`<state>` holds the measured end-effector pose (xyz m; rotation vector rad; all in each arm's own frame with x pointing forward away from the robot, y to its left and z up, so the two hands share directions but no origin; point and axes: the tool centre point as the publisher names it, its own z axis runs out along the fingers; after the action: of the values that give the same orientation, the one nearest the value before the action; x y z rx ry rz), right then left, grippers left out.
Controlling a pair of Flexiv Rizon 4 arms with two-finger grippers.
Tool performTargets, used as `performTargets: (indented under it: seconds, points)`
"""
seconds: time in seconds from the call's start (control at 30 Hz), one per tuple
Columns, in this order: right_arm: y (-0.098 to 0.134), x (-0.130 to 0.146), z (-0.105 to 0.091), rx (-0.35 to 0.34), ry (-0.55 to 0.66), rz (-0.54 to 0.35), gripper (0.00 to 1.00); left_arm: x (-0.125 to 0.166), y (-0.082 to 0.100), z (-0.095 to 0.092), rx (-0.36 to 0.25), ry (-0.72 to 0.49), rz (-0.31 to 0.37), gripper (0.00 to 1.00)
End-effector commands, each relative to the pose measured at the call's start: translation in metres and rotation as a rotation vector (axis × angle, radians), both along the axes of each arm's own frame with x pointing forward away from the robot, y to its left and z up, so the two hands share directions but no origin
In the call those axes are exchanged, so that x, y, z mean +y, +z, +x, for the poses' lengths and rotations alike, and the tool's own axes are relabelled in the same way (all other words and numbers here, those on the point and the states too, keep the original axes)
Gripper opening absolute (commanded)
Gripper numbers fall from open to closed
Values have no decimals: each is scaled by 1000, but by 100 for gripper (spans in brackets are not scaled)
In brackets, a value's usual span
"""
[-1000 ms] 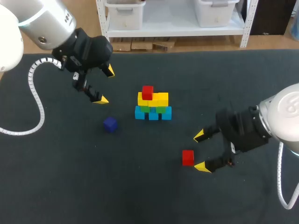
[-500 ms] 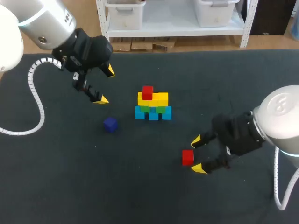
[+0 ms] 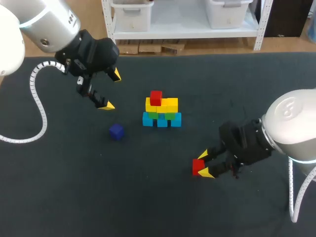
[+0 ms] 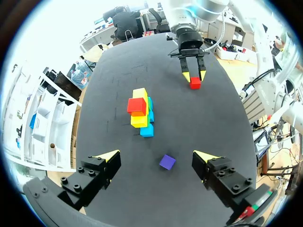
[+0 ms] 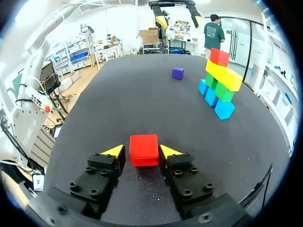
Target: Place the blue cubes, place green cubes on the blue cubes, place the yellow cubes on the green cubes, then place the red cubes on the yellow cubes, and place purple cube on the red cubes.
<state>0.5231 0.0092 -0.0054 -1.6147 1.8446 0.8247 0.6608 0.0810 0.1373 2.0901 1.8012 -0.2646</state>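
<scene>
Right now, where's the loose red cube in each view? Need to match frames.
Head view: the loose red cube sits at the right gripper, below and right of the stack.
Left wrist view: the cube lies far ahead, beyond the stack, at the right gripper.
Right wrist view: the cube is right at this arm's own gripper.
Shared landmark: the stack, with one red cube on top.

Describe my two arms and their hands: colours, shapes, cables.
The left arm and right arm have rounded silver-grey shells, each with a thin pale blue ring. A white ribbed cable runs from the left arm, and a second cable from the right. The left hand and right hand are black and blocky, with two fingers ending in pointed yellow tips.
</scene>
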Motion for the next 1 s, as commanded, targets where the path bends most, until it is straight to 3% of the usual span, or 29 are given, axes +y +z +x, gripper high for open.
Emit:
performTargets:
  seconds: [0.03, 0.07, 0.1, 0.4, 0.47, 0.73, 1.0]
  points:
    - [-3, 1, 3, 2, 2, 4, 14, 2, -1, 0, -2, -3, -5, 100]
    - [-3, 1, 3, 2, 1, 3, 4, 2, -1, 0, -2, -3, -5, 100]
    - [-2, 1, 4, 1, 0, 2, 0, 2, -1, 0, -2, -3, -5, 100]
    - [19, -5, 14, -10, -13, -19, 0, 2, -1, 0, -2, -3, -5, 100]
    - [24, -10, 22, 28, -19, -10, 0, 2, -1, 0, -2, -3, -5, 100]
    - [49, -18, 55, 67, -39, -10, 0, 2, -1, 0, -2, -3, -5, 100]
    - [69, -8, 87, 22, -8, 6, 0, 2, -1, 0, -2, -3, -5, 100]
